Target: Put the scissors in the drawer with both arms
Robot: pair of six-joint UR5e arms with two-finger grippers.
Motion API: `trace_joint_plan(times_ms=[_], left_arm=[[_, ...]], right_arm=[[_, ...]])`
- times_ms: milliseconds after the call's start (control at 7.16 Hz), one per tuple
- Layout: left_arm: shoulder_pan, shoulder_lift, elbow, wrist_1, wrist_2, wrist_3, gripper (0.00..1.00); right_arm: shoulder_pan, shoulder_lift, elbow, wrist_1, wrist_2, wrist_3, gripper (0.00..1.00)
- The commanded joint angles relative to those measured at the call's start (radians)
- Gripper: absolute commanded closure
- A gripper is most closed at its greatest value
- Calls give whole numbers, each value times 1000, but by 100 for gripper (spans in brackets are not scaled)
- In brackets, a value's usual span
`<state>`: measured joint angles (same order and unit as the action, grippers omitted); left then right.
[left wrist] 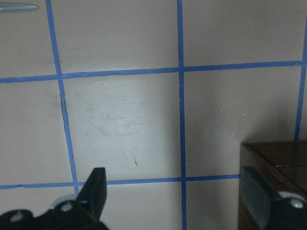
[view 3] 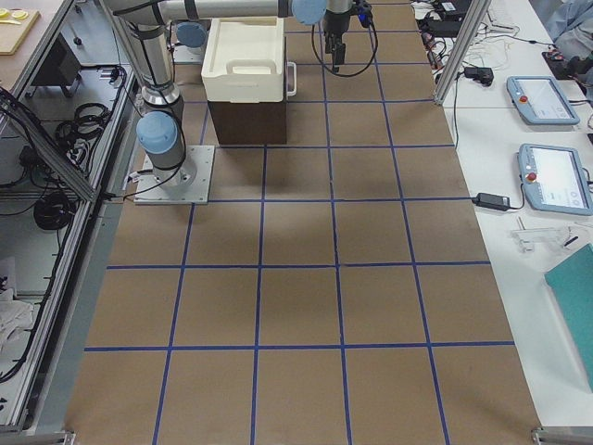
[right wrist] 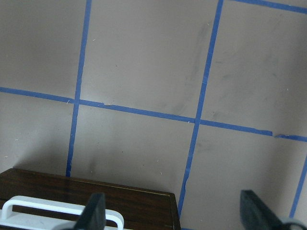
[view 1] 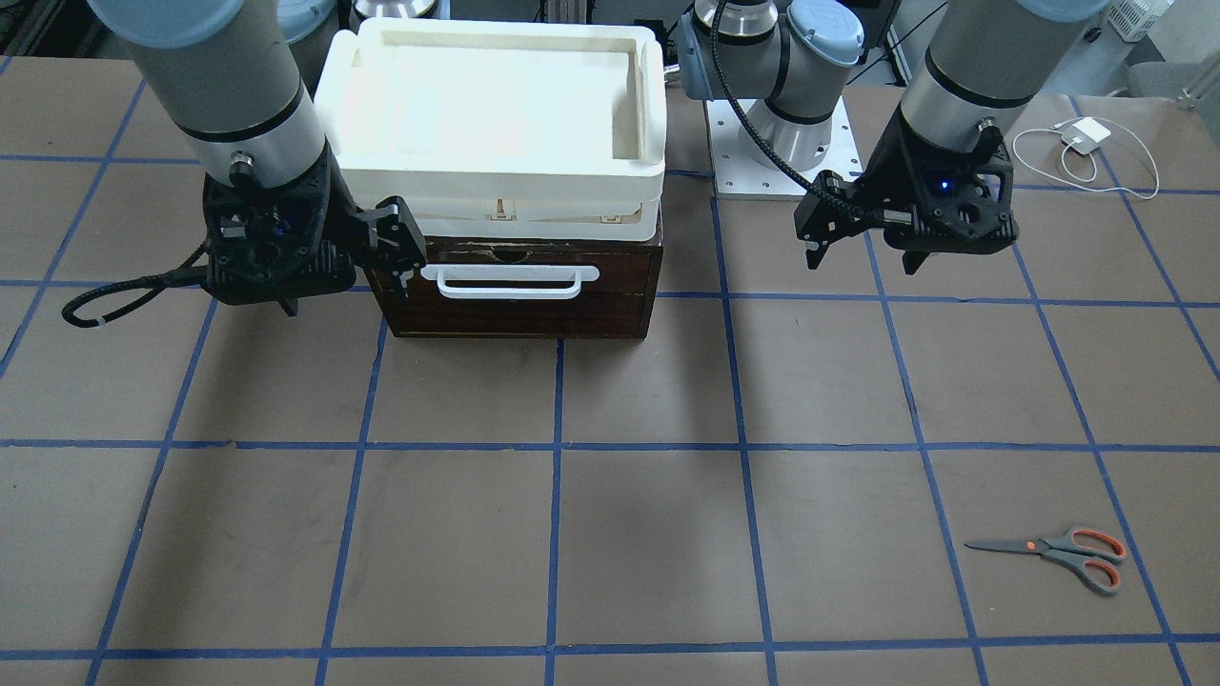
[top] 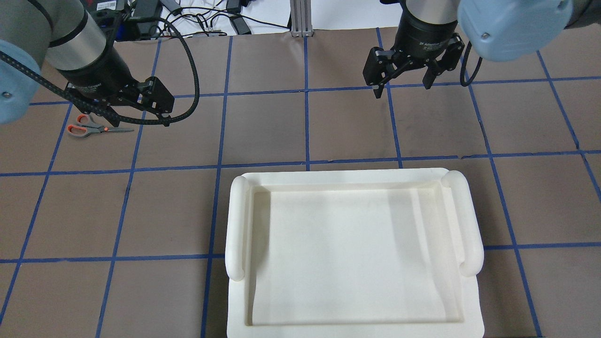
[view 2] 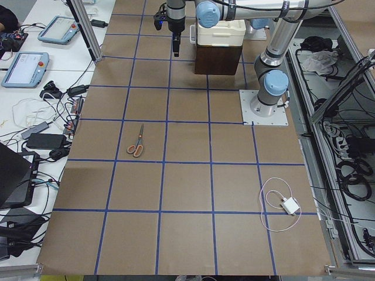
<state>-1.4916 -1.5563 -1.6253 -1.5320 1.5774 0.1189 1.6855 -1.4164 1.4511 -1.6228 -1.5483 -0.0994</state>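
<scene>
Right gripper (view 1: 348, 281), fingers apart, hangs pointing down near one front corner of the shut drawer (view 1: 515, 310); left gripper (view 1: 863, 265), likewise spread, points down above the table (view 1: 648, 534); scissors (view 1: 1058, 553) lie flat, blades closed, well apart from it, farther from the robot.

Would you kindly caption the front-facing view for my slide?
Scissors lie on the table, far from the closed drawer.

Brown table (view 1: 610, 381), blue tape grid. Lying on it: scissors (view 1: 1058, 553), drawer (view 1: 515, 314), white charger (view 1: 1087, 133), well apart.
</scene>
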Motion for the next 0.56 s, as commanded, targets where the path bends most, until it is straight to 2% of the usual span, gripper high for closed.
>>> trace_joint_plan(times_ms=[0, 279, 419], left_arm=[[16, -10, 1, 3, 27, 16, 0], [112, -19, 1, 3, 15, 87, 0], [147, -24, 2, 3, 30, 232, 0]], right_arm=[[55, 49, 2, -38, 5, -192, 0], [112, 71, 6, -43, 20, -351, 0], [129, 88, 8, -29, 25, -385, 0]])
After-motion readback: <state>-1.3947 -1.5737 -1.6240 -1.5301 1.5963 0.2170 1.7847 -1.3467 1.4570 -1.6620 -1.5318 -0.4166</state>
